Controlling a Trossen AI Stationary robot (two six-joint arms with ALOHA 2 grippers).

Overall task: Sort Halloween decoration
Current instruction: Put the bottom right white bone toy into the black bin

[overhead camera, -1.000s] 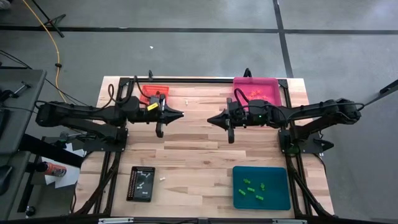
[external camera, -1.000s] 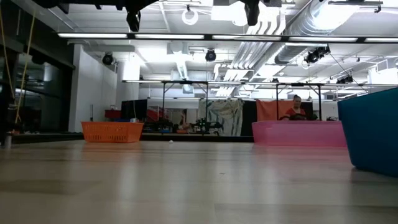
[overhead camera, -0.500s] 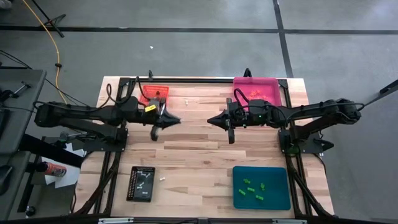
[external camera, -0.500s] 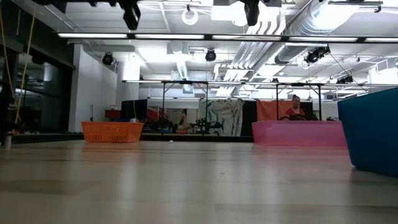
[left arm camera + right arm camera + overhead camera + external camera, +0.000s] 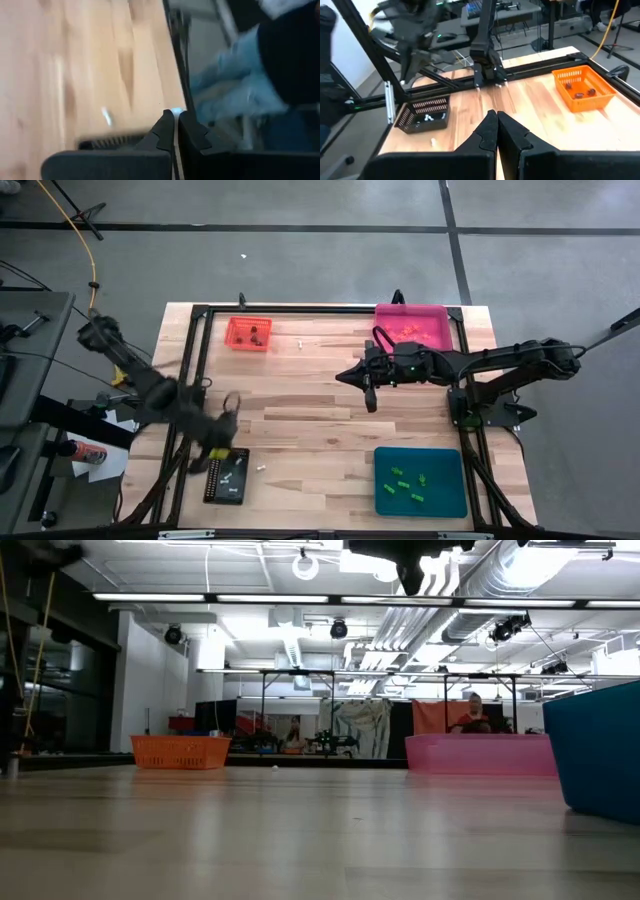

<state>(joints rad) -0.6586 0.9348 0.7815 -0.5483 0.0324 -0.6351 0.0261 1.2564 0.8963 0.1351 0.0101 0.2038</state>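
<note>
The Halloween decoration lies sorted in trays. Dark trinkets (image 5: 255, 334) are in the orange tray (image 5: 236, 341). Orange ones (image 5: 407, 330) lie in the pink tray (image 5: 412, 313), green ones (image 5: 405, 483) in the teal tray (image 5: 450, 498), and white ones (image 5: 427, 118) in the black tray (image 5: 213, 485). Two white trinkets (image 5: 301, 342) (image 5: 262, 468) lie loose on the wood. My left gripper (image 5: 176, 117), blurred in the high view (image 5: 225, 452), is shut and empty over the black tray's far end. My right gripper (image 5: 343, 375) hangs shut and empty above the table's middle.
A black frame (image 5: 320, 309) runs around the tabletop, with a rail along the near-left side (image 5: 182, 60). A person's legs in jeans (image 5: 235, 85) stand just past the near edge. Bare wood (image 5: 310, 430) lies between the trays.
My left arm has swung fast from the table's middle toward the near left edge and now hangs over the black tray, its gripper tipped downward and still shut. It has left the top of the low view. My right arm has kept its place.
</note>
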